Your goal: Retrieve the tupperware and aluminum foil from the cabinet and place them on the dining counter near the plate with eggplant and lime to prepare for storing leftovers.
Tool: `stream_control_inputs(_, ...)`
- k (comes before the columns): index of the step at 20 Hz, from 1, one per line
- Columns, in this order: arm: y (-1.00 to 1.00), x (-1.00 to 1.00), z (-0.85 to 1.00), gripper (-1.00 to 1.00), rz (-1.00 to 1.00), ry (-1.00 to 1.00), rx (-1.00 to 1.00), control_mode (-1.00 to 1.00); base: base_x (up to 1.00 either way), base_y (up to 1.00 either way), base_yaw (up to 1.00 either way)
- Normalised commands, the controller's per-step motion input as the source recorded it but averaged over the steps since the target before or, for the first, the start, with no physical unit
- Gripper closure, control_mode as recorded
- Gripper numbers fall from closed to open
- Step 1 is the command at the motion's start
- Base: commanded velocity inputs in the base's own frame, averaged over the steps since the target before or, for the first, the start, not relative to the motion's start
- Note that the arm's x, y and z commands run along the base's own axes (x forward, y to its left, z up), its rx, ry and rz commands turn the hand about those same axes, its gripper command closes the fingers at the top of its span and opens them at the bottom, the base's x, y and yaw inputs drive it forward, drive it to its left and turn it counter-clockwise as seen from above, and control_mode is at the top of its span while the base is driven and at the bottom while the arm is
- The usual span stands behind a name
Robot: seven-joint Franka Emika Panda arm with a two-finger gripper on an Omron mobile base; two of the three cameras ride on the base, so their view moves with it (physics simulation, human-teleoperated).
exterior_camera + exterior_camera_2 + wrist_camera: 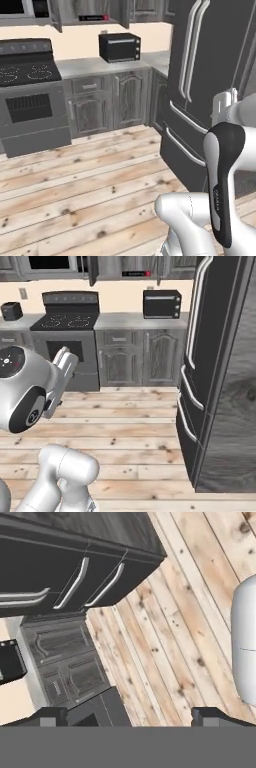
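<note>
Simulated kitchen, seen from a base parked on the pale wood-plank floor (75,185). Long slim black aluminum foil box with a red end (93,18) lying on the shelf of the open grey wood-grain wall cabinet (122,12) at the top centre of the left base view; same box (136,273) at the top centre of the right base view, between the cabinet's swung-out doors. Tupperware not made out on that shelf. Directly below the cabinet, a black boxy toaster oven (119,47) standing on the grey countertop (90,65), above the grey panelled lower cupboards (107,102). Dark electric stove with oven door (30,95) at the left of the left base view. A small black toaster (11,310) at the far left of the right base view, on the counter beside the stove. Tall dark grey fridge with long silver handles (210,75) taking up the right side of both base views.

White arm folded near the base, lower right in the left base view, lower left in the right. In the hand view, two-finger gripper (130,719) with dark fingertips (47,717) at the bottom edge, set wide apart, nothing between them; beyond them the floor, the fridge front at the upper left and the lower cupboards rolled sideways at the left.
</note>
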Motion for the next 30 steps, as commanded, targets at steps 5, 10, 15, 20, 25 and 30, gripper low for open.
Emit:
stream_control_inputs(5, 0.0, 0.0, 0.0, -1.0, 0.0, 0.0, 0.0, 1.0, 1.0, -0.08, 0.0)
stream_control_inputs(10, 0.0, 0.0, 0.0, -1.0, 0.0, 0.0, 0.0, 1.0, 1.0, -0.12, 0.0)
stream_control_inputs(15, 0.0, 0.0, 0.0, -1.0, 0.0, 0.0, 0.0, 1.0, 1.0, -0.15, 0.0)
stream_control_inputs(20, 0.0, 0.0, 0.0, -1.0, 0.0, 0.0, 0.0, 1.0, 1.0, -0.2, 0.0)
stream_control_inputs(25, 0.0, 0.0, 0.0, -1.0, 0.0, 0.0, 0.0, 1.0, 1.0, -0.26, 0.01)
stream_control_inputs(30, 0.0, 0.0, 0.0, -1.0, 0.0, 0.0, 0.0, 1.0, 1.0, -0.18, 0.02)
